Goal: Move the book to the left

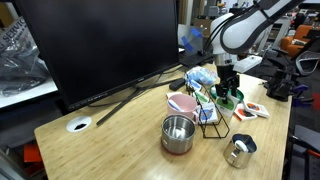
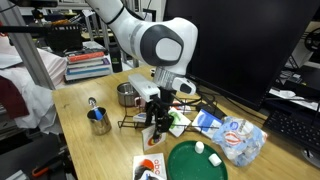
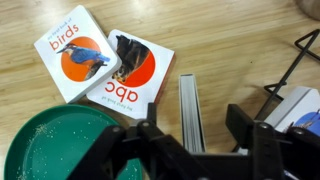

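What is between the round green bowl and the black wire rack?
In the wrist view, the thin green book, seen edge-on, lies between the green bowl and the wire rack, the open gripper straddling it.

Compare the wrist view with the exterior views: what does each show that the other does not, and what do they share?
Only the wrist view: the printed title on the birds card, and the pale edge of the book standing between the fingers of the open gripper. Only the exterior views: the monitor, the steel pot and the robot arm. Shared: the green bowl, the wire rack and the steel cup.
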You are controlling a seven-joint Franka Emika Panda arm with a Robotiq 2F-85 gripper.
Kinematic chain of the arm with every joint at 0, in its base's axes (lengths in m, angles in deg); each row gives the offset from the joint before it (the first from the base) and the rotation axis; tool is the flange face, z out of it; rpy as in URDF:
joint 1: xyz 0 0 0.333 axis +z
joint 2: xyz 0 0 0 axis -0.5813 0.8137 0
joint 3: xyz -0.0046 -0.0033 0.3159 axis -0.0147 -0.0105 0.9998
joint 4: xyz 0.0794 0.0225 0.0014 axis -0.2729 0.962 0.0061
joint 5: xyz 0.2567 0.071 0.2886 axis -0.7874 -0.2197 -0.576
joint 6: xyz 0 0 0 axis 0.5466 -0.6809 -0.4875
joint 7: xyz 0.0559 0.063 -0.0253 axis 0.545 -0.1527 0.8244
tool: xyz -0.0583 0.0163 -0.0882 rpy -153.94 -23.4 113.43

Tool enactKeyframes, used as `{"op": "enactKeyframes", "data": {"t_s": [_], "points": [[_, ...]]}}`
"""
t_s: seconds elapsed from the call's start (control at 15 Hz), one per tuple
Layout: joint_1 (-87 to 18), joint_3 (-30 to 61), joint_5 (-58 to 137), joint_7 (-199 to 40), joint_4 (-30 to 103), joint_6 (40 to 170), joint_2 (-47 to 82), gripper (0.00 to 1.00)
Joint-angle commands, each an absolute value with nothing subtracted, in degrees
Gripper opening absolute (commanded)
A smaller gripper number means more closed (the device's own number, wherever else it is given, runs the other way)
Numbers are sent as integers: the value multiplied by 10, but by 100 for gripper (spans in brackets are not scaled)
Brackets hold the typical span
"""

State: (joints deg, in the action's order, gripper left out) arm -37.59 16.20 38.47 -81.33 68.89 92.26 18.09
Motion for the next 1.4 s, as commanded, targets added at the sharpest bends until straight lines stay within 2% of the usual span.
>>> {"op": "enactKeyframes", "data": {"t_s": [0.0, 0.4, 0.53, 0.6, 0.93, 1.33], "points": [[-385, 164, 367, -791, 675, 910, 188, 42], [-386, 161, 359, -792, 679, 910, 185, 0], [-385, 159, 362, -793, 686, 914, 174, 0], [-386, 159, 358, -794, 689, 913, 166, 4], [-381, 149, 368, -832, 713, 916, 105, 4], [-360, 173, 391, -902, 756, 900, -40, 4]]}}
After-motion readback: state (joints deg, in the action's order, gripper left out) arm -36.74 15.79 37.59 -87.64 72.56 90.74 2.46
